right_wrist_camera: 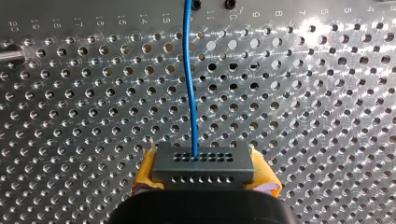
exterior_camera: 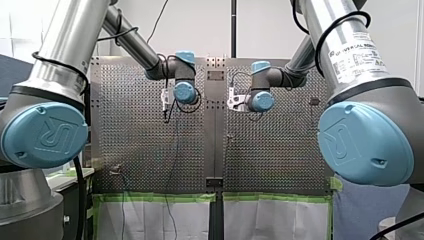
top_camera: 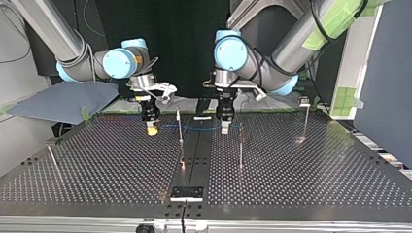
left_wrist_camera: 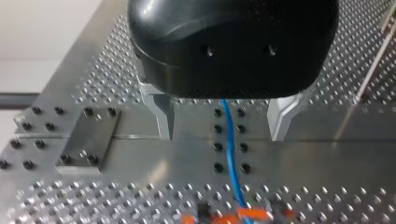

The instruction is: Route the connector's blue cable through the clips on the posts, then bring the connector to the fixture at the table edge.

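Because the blue cable (right_wrist_camera: 190, 93) must be threaded into the post clips, my right gripper (right_wrist_camera: 203, 176) has its yellow pads clamped on the grey connector (right_wrist_camera: 203, 164) near the table's (top_camera: 316, 160) arm-side edge. My left gripper (left_wrist_camera: 222, 135) straddles the cable, metal fingers apart, probably to guide it towards the nearest post (top_camera: 180, 127).

Two grippers: left gripper (top_camera: 226, 130), right gripper (top_camera: 152, 129). One connector (right_wrist_camera: 204, 168), one cable (right_wrist_camera: 189, 84). Four posts (top_camera: 53, 160) (top_camera: 180, 128) (top_camera: 240, 148) (top_camera: 306, 121) in the top view: nine o'clock, two central, two o'clock. One fixture (top_camera: 186, 193) at six o'clock.
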